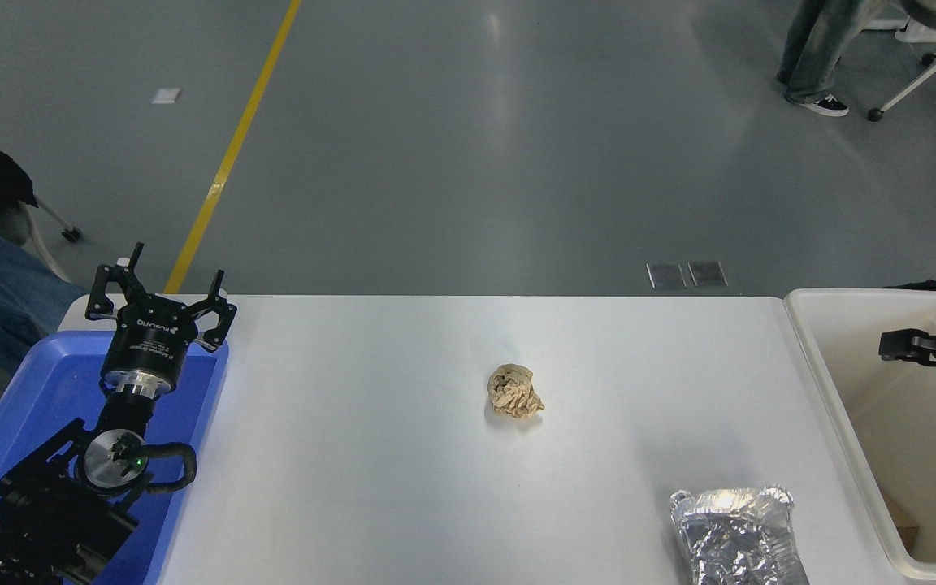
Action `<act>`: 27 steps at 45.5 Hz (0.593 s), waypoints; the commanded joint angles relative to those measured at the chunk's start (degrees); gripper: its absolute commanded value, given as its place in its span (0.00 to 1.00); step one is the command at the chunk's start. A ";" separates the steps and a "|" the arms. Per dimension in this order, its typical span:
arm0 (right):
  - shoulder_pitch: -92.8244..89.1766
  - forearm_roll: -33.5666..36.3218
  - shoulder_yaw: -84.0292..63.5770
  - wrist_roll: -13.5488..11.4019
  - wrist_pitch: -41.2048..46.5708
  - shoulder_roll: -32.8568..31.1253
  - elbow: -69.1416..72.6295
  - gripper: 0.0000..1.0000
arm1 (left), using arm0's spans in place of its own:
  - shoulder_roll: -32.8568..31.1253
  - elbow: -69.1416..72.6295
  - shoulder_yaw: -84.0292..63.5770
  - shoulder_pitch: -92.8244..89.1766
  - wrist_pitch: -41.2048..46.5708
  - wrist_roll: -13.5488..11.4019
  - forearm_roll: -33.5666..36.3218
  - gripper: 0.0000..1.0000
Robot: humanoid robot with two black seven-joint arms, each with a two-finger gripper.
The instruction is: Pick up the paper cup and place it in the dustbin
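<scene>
The left gripper point(161, 302) rested parked over the blue tray point(29, 406) at the table's left end, fingers spread with nothing between them. At mid-table lay a crumpled brown paper ball point(515, 392), and toward the near right a foil container point(734, 532). Further right stood the dustbin point(821, 382), with the right gripper point(899, 345) hanging above its interior (only one dark finger showed, so whether it was spread or pressed together could not be told). The paper cup was nowhere visible; it likely lay inside the bin, out of sight. Such a cup would probably be light and easily crushed, best taken gently across its wall below the rim.
</scene>
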 commanded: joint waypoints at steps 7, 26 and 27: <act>35.18 11.78 -10.67 -0.02 23.02 9.68 29.44 1.00 | 0.01 0.08 0.00 0.08 0.05 -0.08 0.00 1.00; 41.96 27.45 -3.46 -1.86 23.02 20.85 31.38 1.00 | 0.01 0.08 -0.09 0.17 0.32 -0.16 -0.18 1.00; 41.96 27.45 -3.55 -1.95 23.02 20.76 31.46 1.00 | 0.01 0.00 -0.09 0.17 0.32 -0.16 -0.18 1.00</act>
